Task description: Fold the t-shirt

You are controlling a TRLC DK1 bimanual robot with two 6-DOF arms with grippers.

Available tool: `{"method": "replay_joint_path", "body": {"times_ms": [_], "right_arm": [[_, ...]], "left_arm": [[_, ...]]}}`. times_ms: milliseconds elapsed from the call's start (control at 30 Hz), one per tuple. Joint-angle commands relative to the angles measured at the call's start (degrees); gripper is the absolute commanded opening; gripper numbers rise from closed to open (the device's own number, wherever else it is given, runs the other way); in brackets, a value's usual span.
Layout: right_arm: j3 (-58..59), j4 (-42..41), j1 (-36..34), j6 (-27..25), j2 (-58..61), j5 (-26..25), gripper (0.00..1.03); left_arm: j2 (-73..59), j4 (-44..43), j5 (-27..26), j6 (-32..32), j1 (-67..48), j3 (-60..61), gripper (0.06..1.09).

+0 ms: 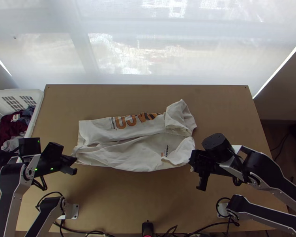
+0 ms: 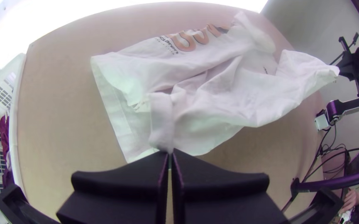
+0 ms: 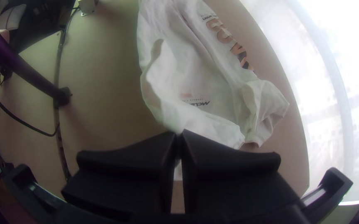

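The left tool [image 1: 72, 160], two broad matte-black fingers, is closed on the t-shirt [image 1: 126, 154], pinching a soft upright ridge of cloth near the hem end. The right tool [image 1: 194, 159] is closed too, its fingertips gripping the near edge at the opposite end, by the sleeve; a small flap of fabric pokes out beneath them in the right wrist view.

The t-shirt lies across the middle of the worktop [image 1: 128, 201], off-white, thin and limp, folded over lengthwise into a long uneven strip. Its far layer is fairly flat, carrying blocky orange lettering [image 1: 134, 119]; a long crease parts it from the looser, rumpled near layer, whose lower edge bows outward. One sleeve [image 1: 180, 116] makes a crumpled, angular peak at the far corner.

The worktop is smooth and plain brown. Beside its left edge stands a white plastic basket [image 1: 38, 103] with rectangular slots, holding bunched dark red and bluish clothes [image 1: 12, 129].
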State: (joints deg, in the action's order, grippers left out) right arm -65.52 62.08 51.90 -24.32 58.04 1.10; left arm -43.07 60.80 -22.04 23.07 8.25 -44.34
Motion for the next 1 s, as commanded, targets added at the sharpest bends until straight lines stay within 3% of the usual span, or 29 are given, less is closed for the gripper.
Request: {"method": "replay_joint_path", "body": {"times_ms": [0, 233, 400, 633, 767, 967], "right_arm": [[-0.2, 0.0, -0.2, 0.1, -0.4, 0.0, 0.03], [-1.3, 0.0, -1.7, -0.2, -0.8, -0.2, 0.03], [-1.9, -0.9, -3.9, -1.3, -1.0, -0.2, 0.03], [-1.9, -5.5, -9.8, -2.9, -2.1, -0.2, 0.03], [-0.8, -7.8, -11.9, -3.2, -2.4, -0.1, 0.03], [0.1, -11.5, -14.2, -3.6, -1.4, -0.1, 0.03]], "left_arm": [[2.3, 8.4, 0.2, 6.5, 4.6, -4.1, 0.09], [2.5, 18.9, 1.3, 10.7, 6.9, -4.8, 0.09], [3.3, 19.4, 4.1, 11.9, 7.2, -5.7, 0.09], [4.6, 9.8, 4.6, 17.7, 17.3, -5.0, 0.09], [4.6, 3.1, 4.4, 15.3, 17.0, -4.5, 0.09], [1.7, -7.0, 4.3, 6.3, 8.2, -4.8, 0.09]]}}
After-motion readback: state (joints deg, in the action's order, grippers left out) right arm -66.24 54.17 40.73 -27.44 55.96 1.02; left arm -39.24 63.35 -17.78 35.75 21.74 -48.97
